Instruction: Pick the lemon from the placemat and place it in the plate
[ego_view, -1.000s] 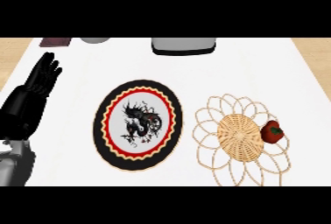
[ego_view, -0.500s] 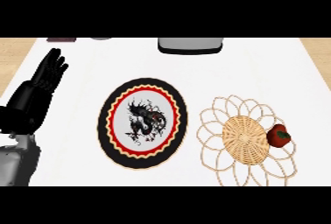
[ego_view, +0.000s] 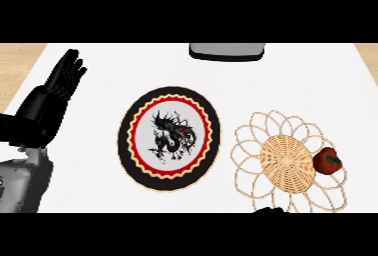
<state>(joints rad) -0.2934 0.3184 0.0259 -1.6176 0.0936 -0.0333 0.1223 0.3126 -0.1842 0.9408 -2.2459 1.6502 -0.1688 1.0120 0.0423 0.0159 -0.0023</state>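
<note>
A red round fruit with a green stalk (ego_view: 328, 161) lies on the right side of a woven wicker placemat (ego_view: 284, 162) at the right. Left of the mat lies a plate (ego_view: 168, 137) with a black rim, a red and yellow zigzag ring and a dark dragon figure in its white middle. My left hand (ego_view: 46, 107) stands open at the view's left, fingers up, well apart from the plate. Only a black tip of my right hand (ego_view: 270, 210) shows at the lower edge, just below the mat.
A grey box-like object (ego_view: 227, 51) sits at the counter's far edge, behind the plate. The white counter (ego_view: 295, 85) ends at wooden flooring on the far left and right.
Plate, mat and fruit have slid a little to the right in the view. A dark tip of my right hand has come in at the lower edge. The left hand stays open.
</note>
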